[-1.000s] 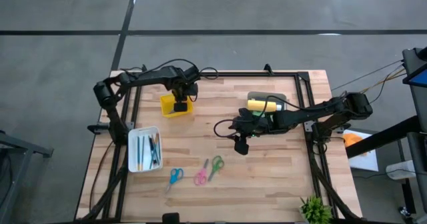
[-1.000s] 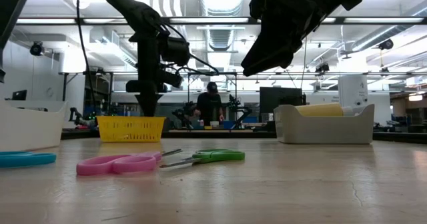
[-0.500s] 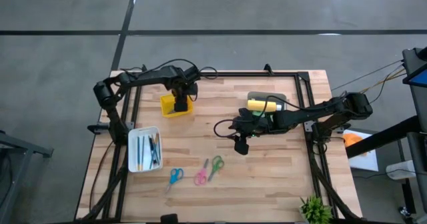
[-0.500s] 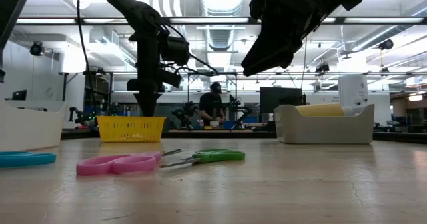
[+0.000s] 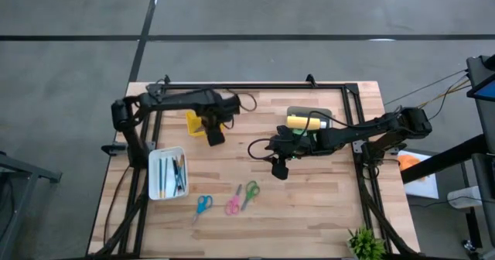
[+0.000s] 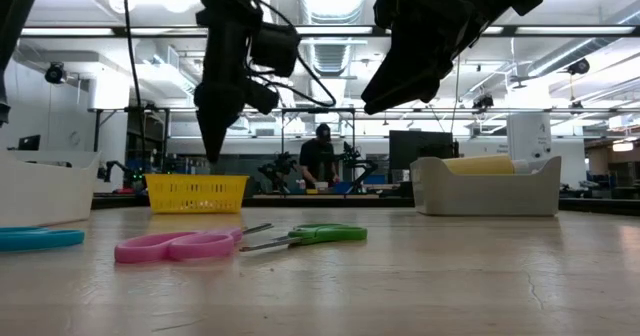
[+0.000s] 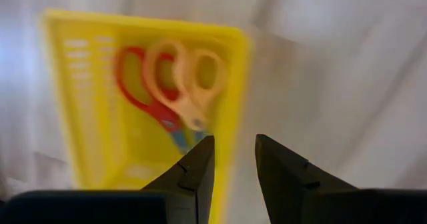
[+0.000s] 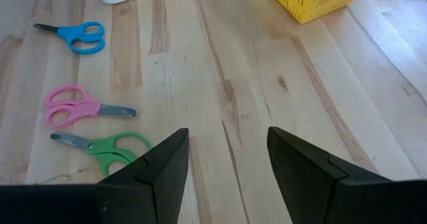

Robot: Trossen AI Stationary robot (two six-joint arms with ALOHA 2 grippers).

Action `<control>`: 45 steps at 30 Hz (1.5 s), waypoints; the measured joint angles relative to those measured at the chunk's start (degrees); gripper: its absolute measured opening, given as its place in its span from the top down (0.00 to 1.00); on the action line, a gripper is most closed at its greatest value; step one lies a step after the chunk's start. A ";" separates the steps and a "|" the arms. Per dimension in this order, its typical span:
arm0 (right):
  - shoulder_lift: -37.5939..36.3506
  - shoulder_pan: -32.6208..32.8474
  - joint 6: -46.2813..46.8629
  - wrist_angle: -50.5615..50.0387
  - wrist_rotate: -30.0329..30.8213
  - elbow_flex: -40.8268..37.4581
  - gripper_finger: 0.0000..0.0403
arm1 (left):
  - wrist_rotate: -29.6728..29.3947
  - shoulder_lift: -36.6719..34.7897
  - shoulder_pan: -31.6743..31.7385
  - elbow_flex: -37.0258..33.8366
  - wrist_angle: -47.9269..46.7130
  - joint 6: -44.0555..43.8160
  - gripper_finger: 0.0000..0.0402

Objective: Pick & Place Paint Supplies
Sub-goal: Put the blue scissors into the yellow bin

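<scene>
A wooden desk (image 5: 309, 190) inside a black frame is standing in a large hall with ceiling lights, and a person (image 6: 320, 156) is standing far behind it. The left gripper (image 5: 214, 135) is hovering over the near edge of a yellow basket (image 5: 195, 124), its jaws spread with nothing between them; red and peach scissors (image 7: 167, 84) are lying inside that basket. The right gripper (image 5: 279, 169) is hanging above the bare middle of the desk, its jaws spread and empty too. A yellow paint bottle (image 5: 303, 121) is lying in a grey tray (image 5: 309, 111) at the far right. Brushes and pens (image 5: 175, 174) are lying in a white tray (image 5: 155, 158) at the left. Blue scissors (image 5: 203, 205), pink scissors (image 5: 233, 204) and green scissors (image 5: 250, 193) are lying side by side toward the front.
</scene>
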 joint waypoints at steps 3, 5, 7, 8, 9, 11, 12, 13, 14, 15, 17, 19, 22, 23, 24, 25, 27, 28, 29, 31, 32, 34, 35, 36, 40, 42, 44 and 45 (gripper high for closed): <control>0.00 0.00 0.00 0.00 0.00 0.00 0.50 | 0.96 -0.01 -3.53 -0.09 -1.45 -5.02 0.72; 0.00 0.00 0.00 0.00 0.00 0.00 0.50 | 1.51 -0.04 -6.02 -0.09 -2.14 -8.56 0.72; 0.00 0.00 0.00 0.00 0.00 0.00 0.50 | 2.03 -0.07 -8.76 -0.11 -2.41 -11.94 0.72; 0.00 0.00 0.00 0.00 0.00 0.00 0.50 | 2.22 -0.09 -10.15 -0.11 -2.39 -13.52 0.72; 0.00 0.00 0.00 0.00 0.00 0.00 0.50 | 2.46 -0.09 -11.56 -0.11 -2.41 -15.13 0.72; 0.00 0.00 0.00 0.00 0.00 0.00 0.50 | 2.68 -0.09 -14.31 -0.11 -2.40 -18.53 0.72; 0.00 0.00 0.00 0.00 0.00 0.00 0.50 | 2.70 -0.09 -15.69 -0.11 -2.41 -20.39 0.72; 0.00 0.00 0.00 0.00 0.00 0.00 0.50 | 2.75 -0.09 -17.10 -0.11 -2.41 -22.22 0.72; 0.00 0.00 0.00 0.00 0.00 0.00 0.50 | 2.86 -0.09 -18.48 -0.11 -2.42 -24.14 0.72; 0.00 0.00 0.00 0.00 0.00 -0.02 0.50 | 2.90 -0.09 -19.81 -0.11 -2.50 -26.05 0.72; 0.00 0.00 0.00 0.00 0.00 0.00 0.50 | 3.00 -0.09 -22.42 -0.11 -2.87 -29.82 0.72; 0.00 0.00 -0.01 0.00 0.00 0.00 0.50 | 3.07 -0.09 -24.94 -0.21 -2.79 -33.97 0.72; 0.00 0.00 -0.01 0.02 0.00 -0.01 0.50 | 3.03 -0.09 -28.51 -0.84 -2.48 -39.33 0.72; 0.00 0.00 -0.01 0.02 0.00 0.00 0.50 | 3.05 -0.09 -29.75 -1.04 -2.16 -41.47 0.72; 0.00 0.00 0.00 0.02 0.00 0.00 0.50 | 3.12 -0.09 -30.93 -1.32 -1.66 -44.22 0.72; 0.00 0.00 0.00 0.02 0.00 0.00 0.50 | 3.57 -0.09 -32.02 -1.61 -1.09 -47.03 0.72; 0.00 0.00 0.00 0.02 0.00 0.00 0.50 | 3.99 -0.09 -34.09 -2.04 -0.07 -52.15 0.72; 0.00 0.00 0.00 0.02 -0.02 0.00 0.50 | 3.99 -0.09 -35.00 -2.05 0.20 -53.37 0.72; 0.00 0.00 -0.02 0.02 0.00 0.00 0.50 | 3.97 -0.10 -35.96 -2.05 0.93 -54.39 0.72; 0.00 0.00 0.00 0.02 -0.02 0.00 0.50 | 3.95 -0.11 -37.78 -2.05 3.02 -56.63 0.72; 0.00 0.00 0.00 0.02 -0.02 0.00 0.50 | 3.97 -0.10 -38.67 -2.05 4.46 -57.86 0.72; 0.00 0.00 0.00 0.04 0.00 0.00 0.50 | 3.97 -0.11 -40.40 -2.05 7.00 -60.27 0.72; 0.00 0.00 0.00 0.02 0.00 0.00 0.50 | 3.97 -0.11 -41.17 -2.05 8.03 -61.68 0.72; 0.00 0.00 -0.01 0.04 -0.01 0.00 0.50 | 3.97 -0.05 -41.93 -2.05 8.90 -63.26 0.72; 0.00 -0.02 0.00 0.04 0.00 0.00 0.50 | 4.17 0.14 -44.48 -3.11 11.78 -69.97 0.72; 0.00 -0.01 0.00 0.04 -0.02 -0.01 0.50 | 5.48 0.15 -45.64 -4.29 14.47 -72.81 0.72; 0.00 -0.02 0.00 0.06 -0.01 -0.01 0.50 | 7.11 0.19 -46.71 -5.55 16.52 -75.22 0.72; 0.00 -0.01 0.00 0.05 -0.01 0.00 0.50 | 7.72 0.20 -47.16 -6.18 17.65 -76.27 0.72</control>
